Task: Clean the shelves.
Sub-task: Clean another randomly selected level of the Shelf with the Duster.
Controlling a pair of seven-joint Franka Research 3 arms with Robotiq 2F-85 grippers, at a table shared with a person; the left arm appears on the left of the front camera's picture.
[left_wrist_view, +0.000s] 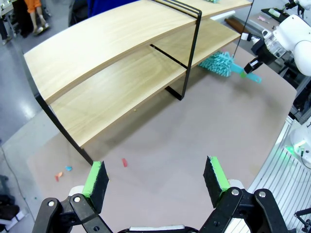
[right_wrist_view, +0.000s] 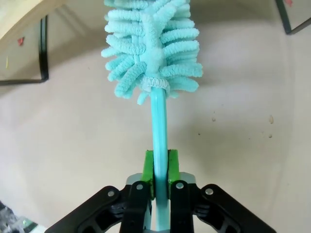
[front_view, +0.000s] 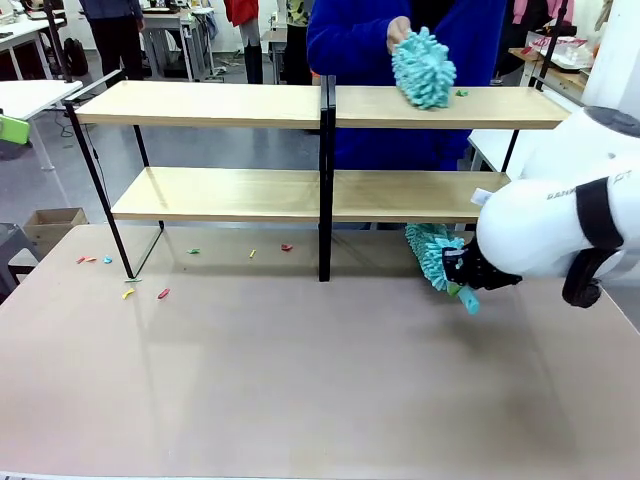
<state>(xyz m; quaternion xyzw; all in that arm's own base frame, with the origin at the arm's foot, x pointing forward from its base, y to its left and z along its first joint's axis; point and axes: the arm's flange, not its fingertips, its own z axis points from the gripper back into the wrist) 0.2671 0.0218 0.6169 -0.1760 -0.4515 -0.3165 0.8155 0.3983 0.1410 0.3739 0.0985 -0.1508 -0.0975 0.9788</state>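
The shelves [front_view: 200,103] are a two-tier rack of light wooden boards on a black frame across the far side of the tabletop. My right gripper [front_view: 457,273] is shut on the handle of a teal fluffy duster [front_view: 430,248], whose head is held above the tabletop under the lower board's right end. The right wrist view shows the green pads [right_wrist_view: 149,167] clamped on the handle below the duster head [right_wrist_view: 153,43]. A person's hand presses a second teal duster [front_view: 423,68] on the top board, right half. My left gripper [left_wrist_view: 154,178] hangs open above the tabletop, in front of the shelves [left_wrist_view: 112,43].
Small coloured scraps [front_view: 163,293] lie on the grey-beige tabletop [front_view: 300,380] near the rack's left leg and under the lower board [front_view: 287,247]. A green scrap [front_view: 461,93] sits on the top board. The black centre post [front_view: 325,180] divides the rack.
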